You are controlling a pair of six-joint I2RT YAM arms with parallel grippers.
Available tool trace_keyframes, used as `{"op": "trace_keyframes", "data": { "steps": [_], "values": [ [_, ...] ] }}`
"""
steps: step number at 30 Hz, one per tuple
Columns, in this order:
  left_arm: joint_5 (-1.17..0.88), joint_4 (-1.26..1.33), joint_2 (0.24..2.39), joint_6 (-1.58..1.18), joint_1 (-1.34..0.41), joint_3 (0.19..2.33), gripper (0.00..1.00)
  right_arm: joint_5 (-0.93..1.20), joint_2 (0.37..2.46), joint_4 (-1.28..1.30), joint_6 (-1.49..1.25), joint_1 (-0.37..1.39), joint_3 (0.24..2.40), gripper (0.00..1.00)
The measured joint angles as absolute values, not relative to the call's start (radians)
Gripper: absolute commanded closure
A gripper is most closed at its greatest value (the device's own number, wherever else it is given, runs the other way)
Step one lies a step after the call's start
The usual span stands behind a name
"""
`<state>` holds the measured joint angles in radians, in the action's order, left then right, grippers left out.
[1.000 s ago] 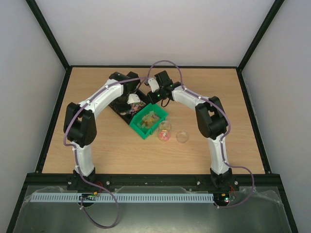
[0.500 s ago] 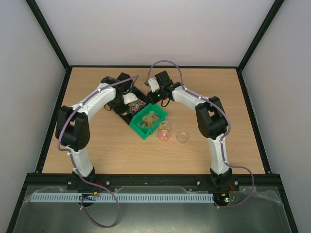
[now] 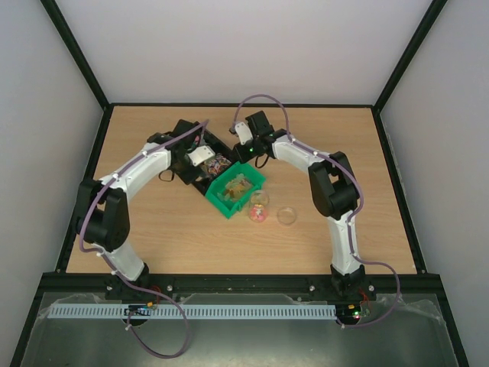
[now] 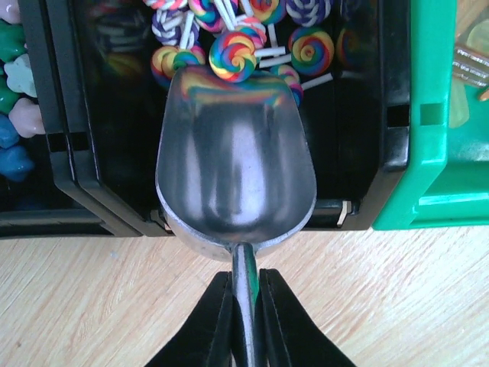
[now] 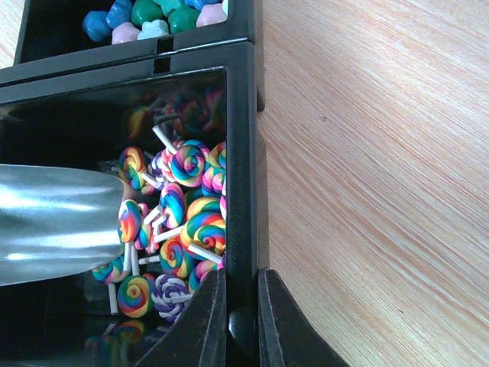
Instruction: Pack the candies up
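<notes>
My left gripper [image 4: 244, 310] is shut on the handle of a metal scoop [image 4: 235, 168]. The scoop's bowl is empty. It lies over the near wall of a black bin [image 4: 114, 122], with its tip against a heap of rainbow swirl lollipop candies [image 4: 233, 55]. My right gripper [image 5: 238, 325] is shut on the bin's side wall [image 5: 243, 153], beside the same candies [image 5: 187, 222]; the scoop [image 5: 53, 222] comes in from the left. In the top view both grippers, left [image 3: 200, 155] and right [image 3: 243, 145], are at the black bin.
A green bin [image 3: 221, 200] with yellowish sweets touches the black bin; it also shows in the left wrist view [image 4: 432, 115]. Blue, green and pink candies [image 5: 153, 15] fill a neighbouring black compartment. A small clear jar [image 3: 259, 206] holding candies and a clear round lid [image 3: 286, 215] stand on the table.
My left arm's elbow has swung out to the left and the gripper with the scoop has drawn slightly left and back. The right arm has not moved.
</notes>
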<state>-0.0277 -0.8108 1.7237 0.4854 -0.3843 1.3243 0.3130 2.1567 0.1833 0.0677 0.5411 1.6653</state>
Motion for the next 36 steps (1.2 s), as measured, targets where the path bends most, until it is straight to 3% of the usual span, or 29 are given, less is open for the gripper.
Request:
{"op": "trace_keyframes", "data": {
  "steps": [36],
  "values": [
    [-0.254, -0.784, 1.761, 0.482, -0.271, 1.307, 0.98, 0.307, 2.152, 0.183, 0.071, 0.537, 1.661, 0.99]
  ]
}}
